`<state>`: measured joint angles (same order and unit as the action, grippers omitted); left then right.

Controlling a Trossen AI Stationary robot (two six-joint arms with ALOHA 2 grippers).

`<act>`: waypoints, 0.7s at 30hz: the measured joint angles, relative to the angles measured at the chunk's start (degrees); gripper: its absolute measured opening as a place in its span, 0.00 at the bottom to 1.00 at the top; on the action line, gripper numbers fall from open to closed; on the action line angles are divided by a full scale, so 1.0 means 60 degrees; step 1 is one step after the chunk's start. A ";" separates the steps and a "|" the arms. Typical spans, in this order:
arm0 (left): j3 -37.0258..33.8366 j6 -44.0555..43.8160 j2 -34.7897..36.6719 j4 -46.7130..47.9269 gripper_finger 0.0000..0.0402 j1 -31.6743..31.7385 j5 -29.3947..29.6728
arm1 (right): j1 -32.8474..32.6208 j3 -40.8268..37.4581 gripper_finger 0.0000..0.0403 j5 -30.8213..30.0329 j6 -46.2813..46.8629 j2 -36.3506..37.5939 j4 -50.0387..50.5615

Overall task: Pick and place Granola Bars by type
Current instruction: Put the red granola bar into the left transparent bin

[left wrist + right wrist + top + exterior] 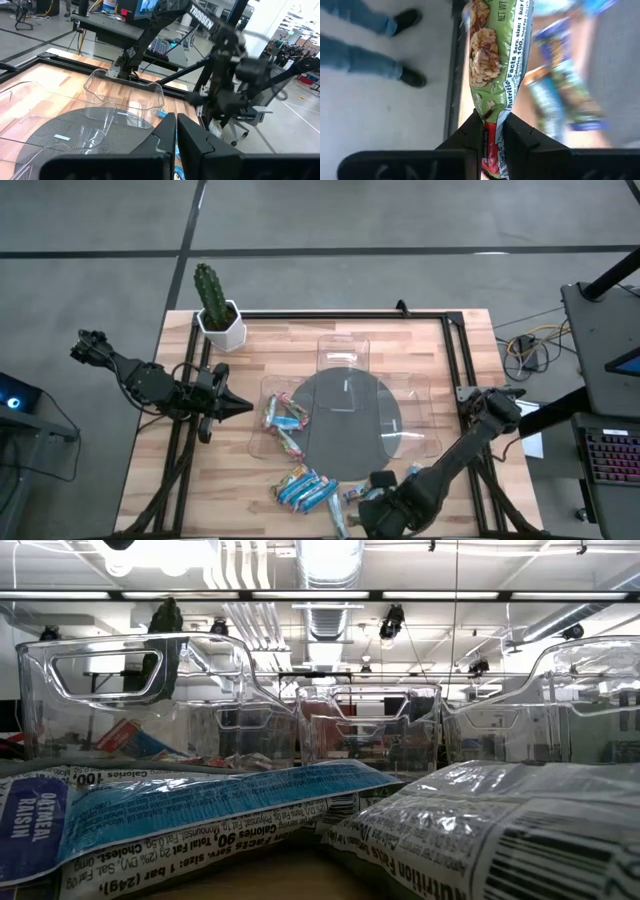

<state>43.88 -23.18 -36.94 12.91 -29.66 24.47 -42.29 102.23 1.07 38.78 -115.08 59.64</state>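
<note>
- Left end effector [243,408] is parked at the left side of the tabletop [180,480], fingers pressed together with nothing between them, as seen in the left wrist view; it is pointed toward the trays and takes no part in the current step.
- Left clear tray [258,442]: a few granola bars [285,418] are already laid inside, blue and red-orange wrappers mixed as far as can be told from above; whether they are sorted by type cannot be told.
- Remaining clear trays [345,352] around the dark round mat [345,425] are seen with no bars in them from above.
- Unsorted pile [305,490] of mostly blue bars is left on the tabletop near the front edge, just beside the right end effector.
- Right end effector [372,502] is at the front edge, pinching a green-wrapped bar [495,65] by one end; in the right wrist view the bar is clamped between the fingers [470,132].
- Judged progress: early. One bar is gripped and not yet placed; most of the pile is left to be sorted.
</note>
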 joint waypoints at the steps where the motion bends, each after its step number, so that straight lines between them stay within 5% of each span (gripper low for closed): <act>1: 0.0000 0.0000 -0.0001 0.0000 0.00 0.0001 0.0000 | 0.0112 0.0392 0.10 -0.0164 -0.0009 0.0009 0.0337; 14: 0.0000 0.0000 -0.0001 0.0000 0.00 0.0001 0.0000 | 0.2231 0.5147 0.10 -0.1403 -0.1099 0.0080 0.1719; 21: 0.0000 0.0042 0.0013 -0.0033 0.00 -0.0002 0.0004 | 0.3602 0.5377 0.10 -0.0929 -0.2009 0.0060 0.1531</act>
<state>43.88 -22.93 -36.86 12.71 -29.67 24.49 -20.68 134.50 -4.50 26.72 -114.73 68.82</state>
